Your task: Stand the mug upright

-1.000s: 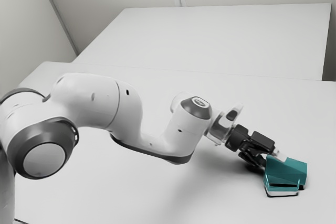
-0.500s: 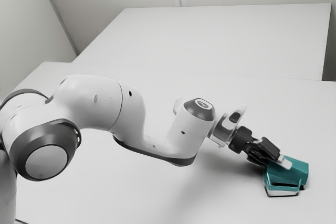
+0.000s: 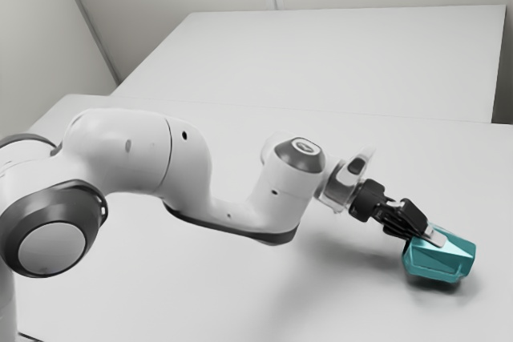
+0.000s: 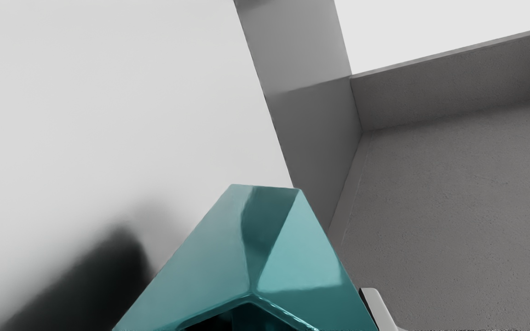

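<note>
The teal, angular mug [image 3: 439, 259] is at the exterior view's lower right, tilted, with a shadow on the table under it. My gripper [image 3: 431, 238] reaches down to it from the exterior view's upper left, shut on the mug with a light-tipped finger lying along its upper side. In the wrist view the mug [image 4: 251, 248] has its dark opening toward the hand, and one fingertip of my gripper [image 4: 377, 308] lies against its outer side. The other fingertip is hidden by the mug.
The white table [image 3: 200, 278] spreads around the arm, and a second white surface [image 3: 321, 54] stands behind it. Past the table's edge the wrist view has a grey floor [image 4: 453, 207] and grey walls [image 4: 311, 124].
The mug has turned with my hand: its slotted side with the pale bottom edge has rolled out of sight, and it seems slightly raised. The arm has shifted a little toward the exterior view's left.
</note>
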You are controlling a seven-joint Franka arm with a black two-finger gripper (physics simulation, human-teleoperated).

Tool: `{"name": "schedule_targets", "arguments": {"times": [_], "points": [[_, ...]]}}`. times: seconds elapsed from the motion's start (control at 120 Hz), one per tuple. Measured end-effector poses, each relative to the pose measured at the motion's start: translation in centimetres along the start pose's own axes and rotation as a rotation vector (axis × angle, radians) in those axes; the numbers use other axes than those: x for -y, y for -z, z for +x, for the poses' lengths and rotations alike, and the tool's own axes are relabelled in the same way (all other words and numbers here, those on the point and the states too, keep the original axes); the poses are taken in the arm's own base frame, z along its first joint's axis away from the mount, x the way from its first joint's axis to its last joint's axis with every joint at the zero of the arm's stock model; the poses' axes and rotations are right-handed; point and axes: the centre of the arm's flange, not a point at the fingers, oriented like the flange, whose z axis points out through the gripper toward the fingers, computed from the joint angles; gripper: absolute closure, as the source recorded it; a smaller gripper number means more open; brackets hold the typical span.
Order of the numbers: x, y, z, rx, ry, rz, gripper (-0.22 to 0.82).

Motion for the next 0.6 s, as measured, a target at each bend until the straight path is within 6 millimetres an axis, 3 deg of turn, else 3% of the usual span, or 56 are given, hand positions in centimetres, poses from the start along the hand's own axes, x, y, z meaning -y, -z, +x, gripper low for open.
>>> {"name": "schedule_targets", "arguments": {"times": [0.158,0.408,0.6], "points": [[-2.2,2.6,0.9,0.021,-0.071,0.046,0.75],[-3.3,10.1,1.9,0.114,-0.17,0.264,0.76],[-4.0,14.5,2.1,0.192,-0.209,0.451,0.76]]}}
